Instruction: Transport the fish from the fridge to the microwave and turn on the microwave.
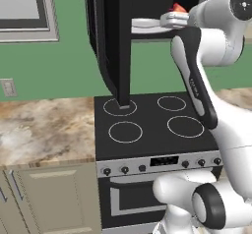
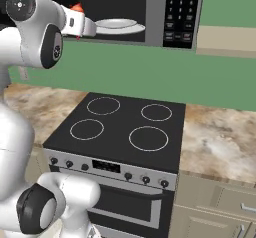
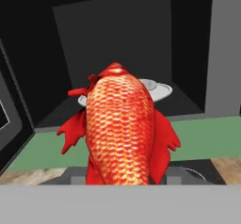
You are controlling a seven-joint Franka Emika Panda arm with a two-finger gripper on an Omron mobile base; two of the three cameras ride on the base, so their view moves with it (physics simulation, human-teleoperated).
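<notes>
The red-orange fish (image 3: pixel 122 129) is clamped between the fingers of my gripper (image 3: pixel 124 173), which is shut on it, head pointing into the open microwave (image 2: pixel 150 12). From the base cameras the fish (image 1: pixel 178 8) (image 2: pixel 76 7) pokes up above the white hand (image 1: pixel 172 19) (image 2: pixel 80 26) just at the front of the microwave's opening. Inside, a white turntable plate (image 2: pixel 117 26) (image 3: pixel 159 89) lies a little beyond the fish. The microwave's dark door (image 1: pixel 112 41) hangs swung open to the left. Its keypad (image 2: pixel 181 12) is on the right. The fridge is out of view.
A black four-ring stove (image 1: pixel 152 125) (image 2: pixel 125 127) with a knob row sits directly under the microwave. Marbled counters (image 1: pixel 44 130) (image 2: pixel 220 142) flank it, with beige cabinets (image 1: pixel 49 198) below. A wall outlet (image 1: pixel 7 87) is on the green wall at the left.
</notes>
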